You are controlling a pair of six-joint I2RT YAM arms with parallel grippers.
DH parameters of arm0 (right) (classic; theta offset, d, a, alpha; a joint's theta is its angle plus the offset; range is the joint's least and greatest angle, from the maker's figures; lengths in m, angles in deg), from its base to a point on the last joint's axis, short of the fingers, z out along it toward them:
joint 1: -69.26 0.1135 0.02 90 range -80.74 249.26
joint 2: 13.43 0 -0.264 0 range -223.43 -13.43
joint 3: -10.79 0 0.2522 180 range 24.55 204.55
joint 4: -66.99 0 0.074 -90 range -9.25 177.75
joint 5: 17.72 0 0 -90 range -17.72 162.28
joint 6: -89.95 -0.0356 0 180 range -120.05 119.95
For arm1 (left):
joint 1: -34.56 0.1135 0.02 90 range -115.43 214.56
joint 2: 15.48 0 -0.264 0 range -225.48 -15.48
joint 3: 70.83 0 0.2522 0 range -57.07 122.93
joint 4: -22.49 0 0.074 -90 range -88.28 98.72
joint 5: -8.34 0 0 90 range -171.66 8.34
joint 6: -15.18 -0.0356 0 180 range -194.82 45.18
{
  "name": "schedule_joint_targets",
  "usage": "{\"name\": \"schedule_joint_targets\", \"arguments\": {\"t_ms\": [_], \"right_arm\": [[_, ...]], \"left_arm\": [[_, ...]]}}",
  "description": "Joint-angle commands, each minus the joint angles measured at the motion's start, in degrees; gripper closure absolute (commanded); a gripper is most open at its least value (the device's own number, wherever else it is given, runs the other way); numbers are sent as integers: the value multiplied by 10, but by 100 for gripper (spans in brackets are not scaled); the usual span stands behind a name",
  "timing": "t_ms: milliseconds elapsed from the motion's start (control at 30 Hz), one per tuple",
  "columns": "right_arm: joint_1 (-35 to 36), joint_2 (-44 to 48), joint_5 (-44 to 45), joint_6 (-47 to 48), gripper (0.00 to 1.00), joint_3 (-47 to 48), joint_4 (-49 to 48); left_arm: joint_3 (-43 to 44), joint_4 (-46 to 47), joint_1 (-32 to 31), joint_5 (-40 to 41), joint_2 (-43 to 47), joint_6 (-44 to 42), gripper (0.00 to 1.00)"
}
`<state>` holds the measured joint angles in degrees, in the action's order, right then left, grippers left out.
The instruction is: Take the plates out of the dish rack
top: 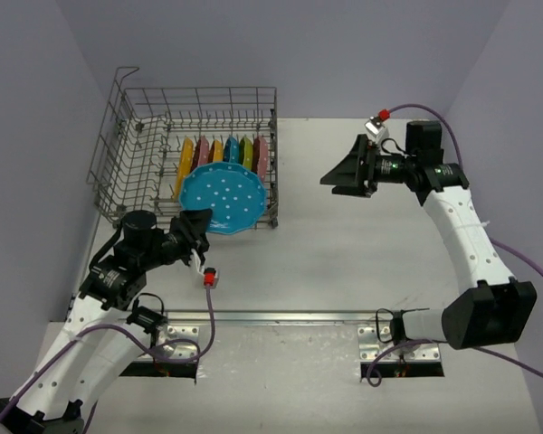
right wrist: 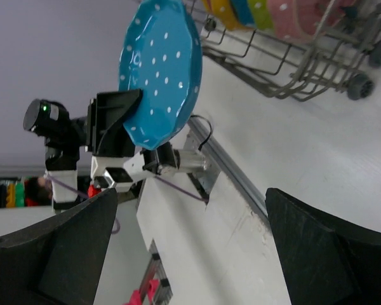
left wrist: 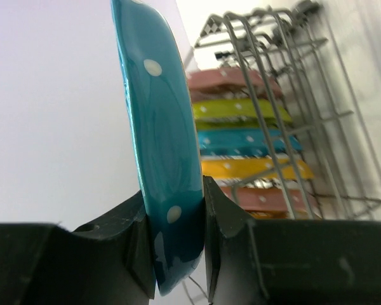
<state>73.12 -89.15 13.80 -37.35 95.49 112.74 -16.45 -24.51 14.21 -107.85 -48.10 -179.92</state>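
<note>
Plates first: in the top view you have the blue plate [top: 223, 197] pinched by its near rim in the left gripper [top: 199, 224], its dotted face turned up toward the camera and overlapping the near right corner of the dish rack [top: 127, 172]. Several more plates [top: 222, 151] stand on edge in a row along the rack's right side, and the rack sits at the far left corner of the worktop [top: 344, 262]. The right gripper [top: 346, 172] hangs over the far right part of the worktop, jaws spread wide, holding nothing. In the left wrist view both fingers press on the plate's two faces, the rim seated deep between them, with the standing plates behind. In the right wrist view the plate looks lifted clear of the rack wires. You are mid-carry, I judge: next, bring it to the right gripper, let that close on it, then let go with the left.
</note>
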Motion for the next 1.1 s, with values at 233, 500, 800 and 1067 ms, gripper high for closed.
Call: {"name": "schedule_joint_targets", "arguments": {"t_ms": [233,500,800,1067], "right_arm": [[165,-123,9,-37,5,69,-97],[202,-211,5,-52,10,136,-109],[218,-252,-34,-78,46,138,-152],[207,-213,-84,-109,100,80,-200]], "left_arm": [[23,164,-12,-132,-35,-178,100],[10,189,-32,-140,-44,-191,100],[-3,210,-36,-133,-52,-205,100],[-13,232,-37,-115,-53,-178,80]]}}
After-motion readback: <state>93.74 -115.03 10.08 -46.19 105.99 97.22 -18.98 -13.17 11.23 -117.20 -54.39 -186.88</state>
